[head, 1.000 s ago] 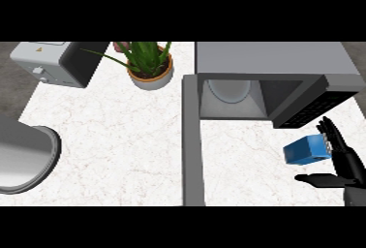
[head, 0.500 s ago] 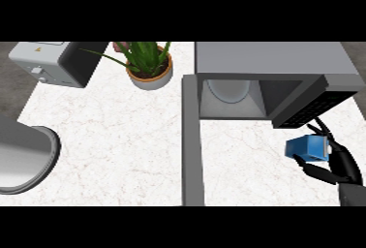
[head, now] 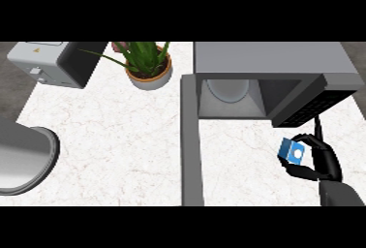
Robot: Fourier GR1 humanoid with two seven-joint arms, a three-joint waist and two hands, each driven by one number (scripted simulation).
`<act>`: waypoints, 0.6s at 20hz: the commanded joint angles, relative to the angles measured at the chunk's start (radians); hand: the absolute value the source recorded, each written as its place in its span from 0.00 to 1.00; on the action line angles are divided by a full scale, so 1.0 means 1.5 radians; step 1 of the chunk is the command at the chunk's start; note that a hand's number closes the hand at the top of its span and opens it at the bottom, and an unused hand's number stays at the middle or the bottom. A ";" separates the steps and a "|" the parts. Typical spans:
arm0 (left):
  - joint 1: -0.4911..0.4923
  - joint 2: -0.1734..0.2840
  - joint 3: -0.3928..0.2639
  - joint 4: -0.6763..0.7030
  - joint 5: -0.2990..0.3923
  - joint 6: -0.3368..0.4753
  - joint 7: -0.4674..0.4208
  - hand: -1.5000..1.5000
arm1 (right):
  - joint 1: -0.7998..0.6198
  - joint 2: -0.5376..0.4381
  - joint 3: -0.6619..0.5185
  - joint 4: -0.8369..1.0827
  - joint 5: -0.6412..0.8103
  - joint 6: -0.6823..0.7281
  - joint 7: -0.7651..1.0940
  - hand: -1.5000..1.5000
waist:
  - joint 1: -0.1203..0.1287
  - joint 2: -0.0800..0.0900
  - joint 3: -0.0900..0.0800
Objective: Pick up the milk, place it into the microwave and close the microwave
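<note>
Right hand (head: pixel 319 160) curled round milk (head: pixel 293 150), thumb beneath, one finger straight up toward microwave's control panel. Milk tilted, held over counter (head: pixel 243 160) just in front of microwave (head: pixel 271 63), right of open door (head: pixel 314 104). White plate (head: pixel 229 89) inside microwave. Plant (head: pixel 146 65) and toaster (head: pixel 46 63) close together at upper left.

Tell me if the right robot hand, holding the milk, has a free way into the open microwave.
Probably yes. The right robot hand is curled round the milk, and the microwave cavity stands open up and to its left. Only its control panel, directly above the hand, needs skirting.
</note>
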 commanded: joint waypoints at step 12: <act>0.002 0.040 0.044 -0.002 0.055 0.008 0.033 0.00 | -0.028 0.136 0.071 -0.122 -0.015 0.036 0.022 1.00 | -0.006 -0.008 -0.001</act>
